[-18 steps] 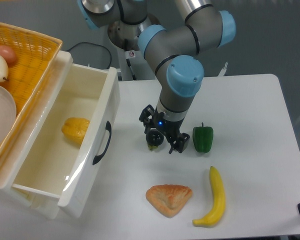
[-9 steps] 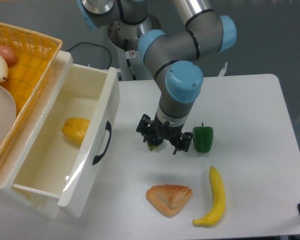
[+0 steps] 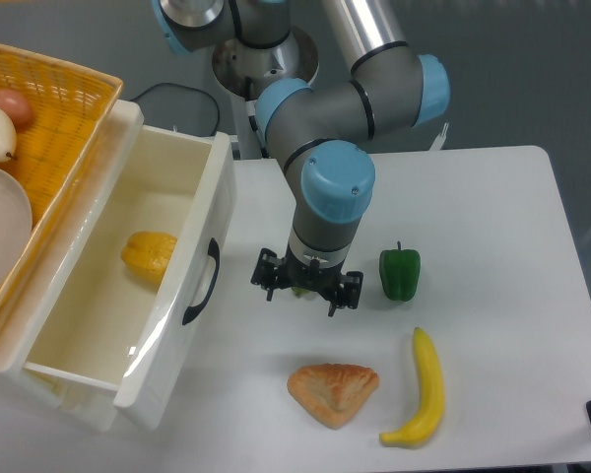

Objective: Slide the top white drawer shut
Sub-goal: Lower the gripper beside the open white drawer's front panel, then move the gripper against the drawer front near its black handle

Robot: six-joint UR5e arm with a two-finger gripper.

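The top white drawer (image 3: 128, 296) stands pulled out at the left of the tabletop (image 3: 492, 217), with a fruit (image 3: 149, 255) lying inside it and a basket (image 3: 49, 128) sitting above and behind it at the far left. The end effector (image 3: 306, 284) hangs just right of the drawer's handle (image 3: 203, 281), apart from it, with a pepper (image 3: 399, 273) to its right. Nearer the front edge lie a pastry (image 3: 332, 392) and, right of that, a banana (image 3: 422, 389).

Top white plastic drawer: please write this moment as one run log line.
top white plastic drawer: open, yellow item inside | gripper: over table, right of black handle, no contact | state: unclear
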